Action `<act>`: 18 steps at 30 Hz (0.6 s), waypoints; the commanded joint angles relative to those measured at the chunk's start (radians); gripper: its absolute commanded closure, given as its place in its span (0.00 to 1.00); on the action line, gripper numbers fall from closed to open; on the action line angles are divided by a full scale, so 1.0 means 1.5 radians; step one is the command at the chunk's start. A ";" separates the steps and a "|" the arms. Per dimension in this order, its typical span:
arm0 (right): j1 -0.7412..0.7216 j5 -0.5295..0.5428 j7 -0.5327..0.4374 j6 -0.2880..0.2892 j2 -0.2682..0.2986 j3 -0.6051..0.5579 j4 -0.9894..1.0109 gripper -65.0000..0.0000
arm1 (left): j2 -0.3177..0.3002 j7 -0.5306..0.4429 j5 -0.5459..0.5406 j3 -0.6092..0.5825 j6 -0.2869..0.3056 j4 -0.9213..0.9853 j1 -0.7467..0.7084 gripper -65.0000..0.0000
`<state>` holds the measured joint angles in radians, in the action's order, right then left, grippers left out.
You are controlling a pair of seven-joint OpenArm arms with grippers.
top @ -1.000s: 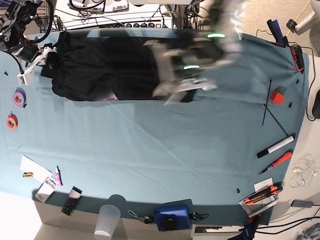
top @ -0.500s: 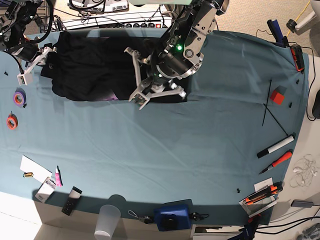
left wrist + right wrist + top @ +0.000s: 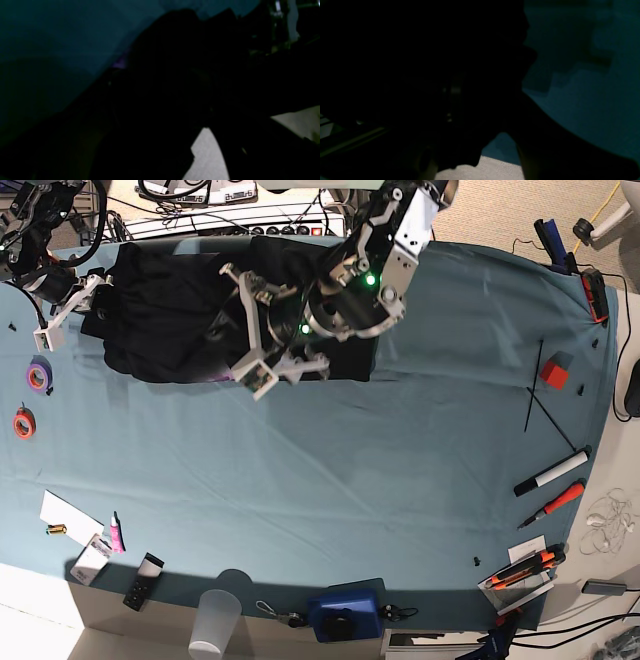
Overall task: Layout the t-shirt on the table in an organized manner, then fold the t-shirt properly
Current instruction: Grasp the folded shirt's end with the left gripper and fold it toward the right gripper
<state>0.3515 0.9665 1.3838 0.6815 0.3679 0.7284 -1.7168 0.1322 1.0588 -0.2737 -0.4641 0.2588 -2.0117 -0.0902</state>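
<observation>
The black t-shirt lies bunched along the far side of the teal table, and a sliver of purple print shows at its near edge. My left gripper hovers over the shirt's middle, jaws about half open, with nothing visibly held. My right gripper stands at the shirt's left edge with its white fingers apart. I cannot tell whether fabric lies between them. Both wrist views are very dark. The left one shows the black t-shirt with a purple speck, and the right one shows the teal table.
A purple tape roll and an orange one sit at the left edge. A red block and markers lie on the right. A plastic cup and a blue device stand at the front edge. Cables run behind.
My left arm has swept leftward over the shirt and its gripper has gone from shut to about half open. The right arm has stayed put.
</observation>
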 commanded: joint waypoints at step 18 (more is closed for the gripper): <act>-0.002 0.017 -0.033 0.011 0.018 0.022 -0.012 0.71 | -0.054 0.087 0.179 -0.003 0.007 -0.109 -0.136 0.58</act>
<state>0.3511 0.9749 1.3514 0.6956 0.3702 0.7471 -1.7168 0.0402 1.2076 0.0135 -0.4637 0.2607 -2.1597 -0.2966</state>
